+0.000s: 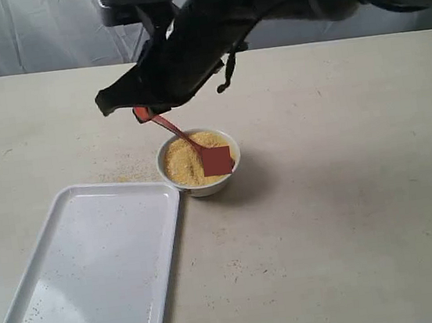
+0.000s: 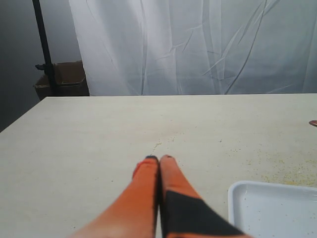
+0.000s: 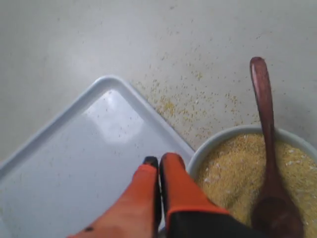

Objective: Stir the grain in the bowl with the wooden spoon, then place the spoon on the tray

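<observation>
The white bowl (image 1: 203,188) stands on the table by the tray's far right corner, filled with golden grain (image 1: 181,166). The wooden spoon (image 1: 173,129) stands in it, head lying on the grain and handle slanting up over the rim to the left. In the right wrist view the spoon (image 3: 265,124) lies free beside my right gripper (image 3: 159,159), which is shut and empty over the tray (image 3: 74,163) edge by the bowl (image 3: 208,148). The right gripper (image 1: 141,112) hovers above the handle's end. My left gripper (image 2: 159,158) is shut and empty, well above bare table.
The white tray (image 1: 94,263) lies at the front left, speckled with stray grains. Spilled grain (image 1: 127,172) dots the table behind it. A tray corner (image 2: 272,208) shows in the left wrist view. A curtain, a black pole (image 2: 42,39) and a box (image 2: 69,74) stand beyond the table.
</observation>
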Available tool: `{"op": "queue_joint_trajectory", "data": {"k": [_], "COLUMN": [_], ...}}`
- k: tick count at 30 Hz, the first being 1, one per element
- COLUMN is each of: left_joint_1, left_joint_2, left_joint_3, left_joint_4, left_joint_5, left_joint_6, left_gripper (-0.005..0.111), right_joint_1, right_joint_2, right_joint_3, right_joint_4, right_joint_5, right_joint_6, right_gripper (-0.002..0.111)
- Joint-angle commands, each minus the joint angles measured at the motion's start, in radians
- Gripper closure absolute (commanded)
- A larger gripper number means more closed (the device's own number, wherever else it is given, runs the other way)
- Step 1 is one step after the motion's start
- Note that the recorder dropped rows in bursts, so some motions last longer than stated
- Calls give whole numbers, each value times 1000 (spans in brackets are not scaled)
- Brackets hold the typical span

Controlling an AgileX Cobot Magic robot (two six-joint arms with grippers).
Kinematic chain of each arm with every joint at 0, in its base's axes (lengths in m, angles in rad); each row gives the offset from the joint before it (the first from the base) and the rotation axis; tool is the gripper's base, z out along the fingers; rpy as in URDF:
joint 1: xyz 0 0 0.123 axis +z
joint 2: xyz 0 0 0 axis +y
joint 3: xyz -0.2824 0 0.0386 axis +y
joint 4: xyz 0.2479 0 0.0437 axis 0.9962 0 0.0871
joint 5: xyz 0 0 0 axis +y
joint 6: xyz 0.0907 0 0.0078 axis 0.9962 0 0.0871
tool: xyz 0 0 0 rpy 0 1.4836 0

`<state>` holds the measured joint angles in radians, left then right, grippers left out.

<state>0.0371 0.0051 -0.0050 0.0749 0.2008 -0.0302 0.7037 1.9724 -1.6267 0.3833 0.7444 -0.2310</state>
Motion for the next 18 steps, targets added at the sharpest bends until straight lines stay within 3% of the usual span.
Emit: {"op": "queue_joint_trajectory", "data": {"k": [1, 8, 18], "left_joint_1": [1, 1, 1], "left_joint_2": [-5, -5, -5], "left_joint_3": [5, 5, 5], "left_joint_4": [-3, -3, -3], "left_joint_5": [-14, -14, -16], "left_joint_6": [-3, -3, -3], "left_gripper": [106, 106, 106], "right_joint_1": [39, 106, 111], "right_joint_2": [-12, 81, 342], "right_joint_3": [-120, -222, -415], "right_joint_4": [-96, -143, -383], "right_joint_5": [189, 173, 125], "right_joint_6": [-5, 32, 231], "right_gripper": [108, 108, 108]}}
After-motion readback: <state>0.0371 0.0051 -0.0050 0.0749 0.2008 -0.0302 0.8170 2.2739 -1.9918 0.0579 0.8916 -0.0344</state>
